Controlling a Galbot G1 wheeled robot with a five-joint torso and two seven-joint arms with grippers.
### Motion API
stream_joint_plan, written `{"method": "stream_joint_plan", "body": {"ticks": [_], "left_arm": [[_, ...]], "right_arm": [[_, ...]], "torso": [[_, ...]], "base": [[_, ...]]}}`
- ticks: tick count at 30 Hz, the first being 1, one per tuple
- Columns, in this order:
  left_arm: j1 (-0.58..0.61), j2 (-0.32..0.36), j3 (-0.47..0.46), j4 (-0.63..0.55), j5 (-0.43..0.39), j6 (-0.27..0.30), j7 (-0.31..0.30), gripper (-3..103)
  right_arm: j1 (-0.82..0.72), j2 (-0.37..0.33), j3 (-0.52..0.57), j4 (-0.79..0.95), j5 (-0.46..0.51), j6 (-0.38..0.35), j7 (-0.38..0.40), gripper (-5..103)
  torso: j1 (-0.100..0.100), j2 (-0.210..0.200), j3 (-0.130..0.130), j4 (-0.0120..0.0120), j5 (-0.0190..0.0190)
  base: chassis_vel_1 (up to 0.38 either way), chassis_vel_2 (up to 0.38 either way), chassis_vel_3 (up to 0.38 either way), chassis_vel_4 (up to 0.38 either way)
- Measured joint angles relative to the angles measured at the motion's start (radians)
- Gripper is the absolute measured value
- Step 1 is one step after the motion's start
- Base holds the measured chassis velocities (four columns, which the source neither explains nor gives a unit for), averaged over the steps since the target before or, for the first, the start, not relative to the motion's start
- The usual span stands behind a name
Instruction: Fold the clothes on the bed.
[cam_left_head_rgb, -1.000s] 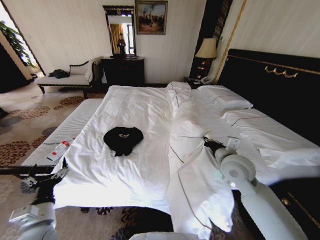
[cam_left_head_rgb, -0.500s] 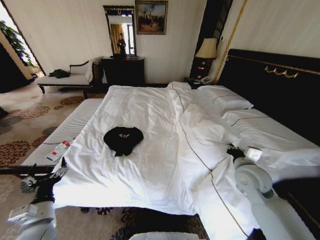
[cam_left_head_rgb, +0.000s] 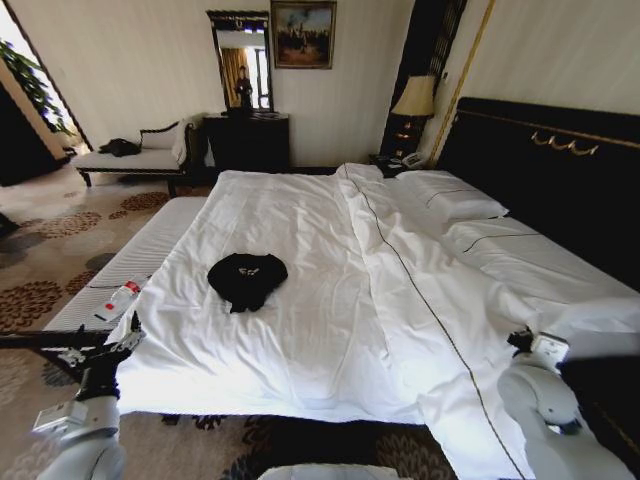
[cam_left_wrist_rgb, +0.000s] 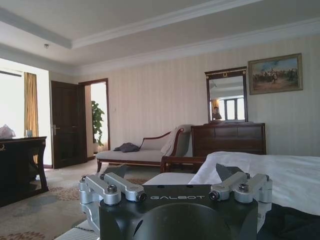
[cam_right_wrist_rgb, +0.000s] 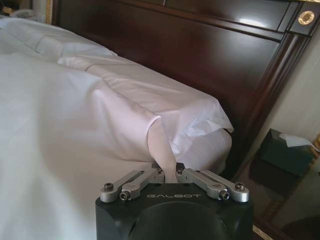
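Taking the crumpled black short-sleeved T-shirt (cam_left_head_rgb: 247, 278) as the marker, the left gripper (cam_left_head_rgb: 112, 346) hangs well off to its left and nearer the robot, out past the edge of the very large white-sheeted bed (cam_left_head_rgb: 330, 330) with its dark wooden frame, jaws spread wide and holding nothing; in its own wrist view the left gripper's fingers (cam_left_wrist_rgb: 116, 186) stand apart over open air, pointed towards the far wall. Between it and the shirt, a clear plastic bottle with a red cap (cam_left_head_rgb: 119, 299) lies on the narrow white-striped bench (cam_left_head_rgb: 140, 260) along the bed's side. The shirt itself sits bunched in a heap on the white duvet (cam_left_head_rgb: 400, 300), on the bed's left half, not yet spread or folded. Far to the shirt's right, by the bed's other edge and the tall dark headboard (cam_left_head_rgb: 560, 170), the right gripper (cam_right_wrist_rgb: 169, 176) is pinched tight on a strip of the duvet's white cloth, which rises taut from between its jaws. To my eye the step is smoothing the bedding for a flat folding surface, so the pull should stay low and even, away from the shirt, or a ridge of duvet could drag the heap along.
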Motion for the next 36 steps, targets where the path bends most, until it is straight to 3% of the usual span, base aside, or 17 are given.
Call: {"method": "stream_joint_plan", "body": {"ticks": [5,13,31,32,33,34,35,36], "left_arm": [[-0.003,0.007,0.005,0.013,-0.001,-0.002,-0.001,100],[-0.011,0.032,0.005,0.036,-0.017,-0.010,-0.003,100],[-0.033,0.067,0.018,0.057,-0.037,-0.022,-0.005,100],[-0.034,0.069,0.021,0.058,-0.037,-0.024,-0.005,100],[-0.036,0.071,0.027,0.060,-0.037,-0.025,-0.005,100],[-0.039,0.072,0.033,0.061,-0.036,-0.028,-0.005,100],[-0.040,0.073,0.038,0.062,-0.036,-0.030,-0.007,100],[-0.040,0.073,0.038,0.062,-0.036,-0.030,-0.007,100]], "right_arm": [[-0.004,0.043,-0.005,-0.083,-0.041,0.047,0.014,4],[0.046,0.042,-0.006,-0.185,-0.043,0.074,0.053,4],[0.002,0.123,-0.027,-0.208,-0.045,0.001,0.135,4],[0.010,0.122,-0.028,-0.217,-0.042,0.006,0.135,3],[0.018,0.120,-0.028,-0.225,-0.037,0.014,0.170,8],[0.026,0.119,-0.025,-0.227,-0.036,0.033,0.256,13],[0.027,0.117,-0.019,-0.224,-0.039,0.050,0.269,13],[0.027,0.117,-0.019,-0.224,-0.039,0.050,0.269,13]], "torso": [[0.000,0.000,0.000,0.0000,0.0001],[0.000,0.000,0.000,-0.0004,-0.0002],[0.000,0.000,0.000,-0.0009,-0.0007],[0.000,0.000,0.000,-0.0020,-0.0007],[0.000,0.000,0.000,-0.0040,-0.0008],[0.000,0.000,0.000,-0.0056,-0.0006],[0.000,0.000,0.000,-0.0071,-0.0014],[0.000,0.000,0.000,-0.0071,-0.0014]], "base": [[0.000,0.000,0.000,0.000],[0.000,0.000,0.000,0.000],[0.000,0.000,0.000,0.000],[0.000,0.000,0.000,0.000],[0.000,0.000,0.000,0.000],[-0.014,-0.045,-0.057,-0.022],[-0.057,-0.045,-0.057,-0.043],[-0.057,-0.045,-0.057,-0.043]]}}
